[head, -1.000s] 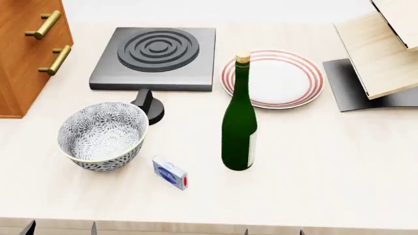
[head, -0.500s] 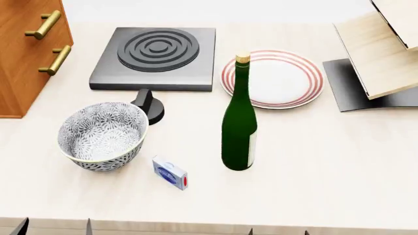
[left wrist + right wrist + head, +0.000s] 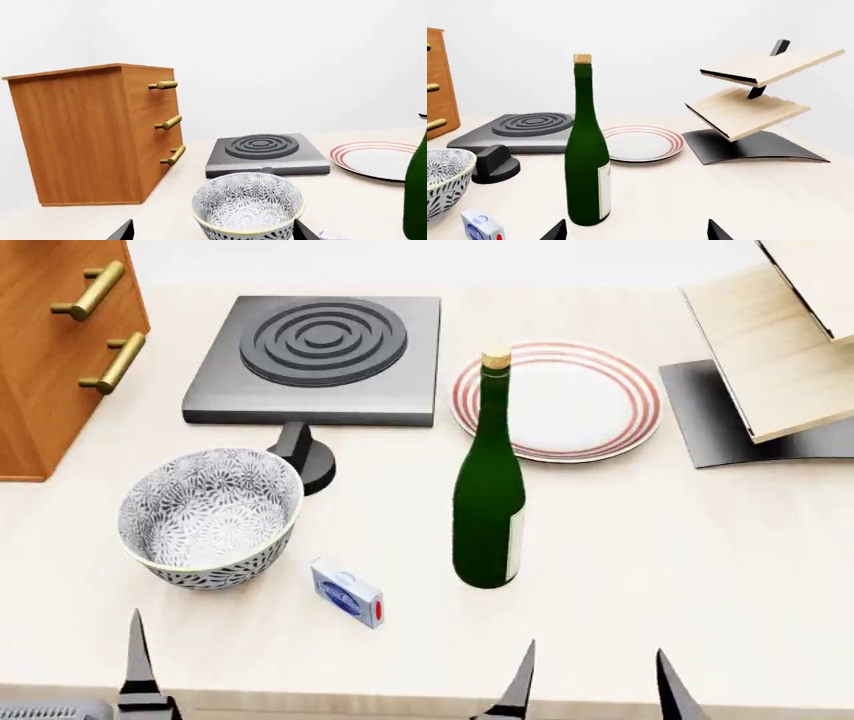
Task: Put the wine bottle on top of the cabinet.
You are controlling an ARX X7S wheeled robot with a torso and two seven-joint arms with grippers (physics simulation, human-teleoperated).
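The wine bottle (image 3: 489, 490) is dark green with a tan cork and stands upright mid-table; it also shows in the right wrist view (image 3: 587, 160) and at the edge of the left wrist view (image 3: 417, 190). The orange-brown cabinet (image 3: 54, 350) with brass handles stands at the far left, its side and top showing in the left wrist view (image 3: 87, 135). My right gripper (image 3: 594, 685) is open and empty at the table's front edge, just right of and nearer than the bottle. My left gripper (image 3: 212, 232) is open and empty in front of the bowl; one of its fingers (image 3: 135, 660) shows.
A patterned bowl (image 3: 207, 510) sits front left with a small blue-white box (image 3: 347, 592) beside it. Behind them are a black knob (image 3: 304, 455), a grey hot plate (image 3: 320, 350) and a red-ringed plate (image 3: 558, 400). A rack of slanted pale boards (image 3: 781, 350) stands at the right.
Both grippers' fingertips have risen further into the head view from its bottom edge. The bottle and the other things have not moved.
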